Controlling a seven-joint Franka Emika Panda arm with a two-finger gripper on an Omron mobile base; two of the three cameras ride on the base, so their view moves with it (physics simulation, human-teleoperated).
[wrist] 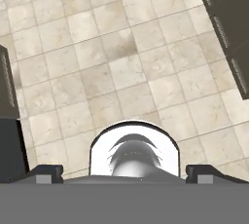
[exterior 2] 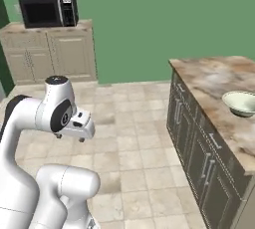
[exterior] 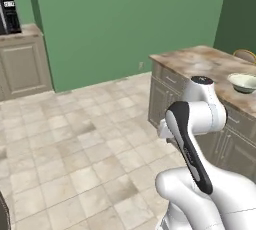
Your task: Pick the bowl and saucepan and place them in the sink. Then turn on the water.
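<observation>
The pale greenish-white bowl (exterior: 243,82) (exterior 2: 241,103) stands upright on the marbled island counter (exterior 2: 214,78), far to the right of the arm. My gripper (wrist: 124,173) hangs folded close to the robot's body over the tiled floor, well short of the island. In the hand view its two dark fingertips (wrist: 46,172) sit wide apart with nothing between them, so it is open. From the right base view the hand (exterior 2: 75,126) points down beside the arm's shoulder. The saucepan, the sink and the water are out of view.
Dark cabinet fronts (exterior 2: 199,158) line the island's near side. A brown gold-rimmed chair back stands behind the bowl. Beige cabinets along the green wall carry a microwave (exterior 2: 48,10). Open tiled floor (exterior: 75,144) spreads between.
</observation>
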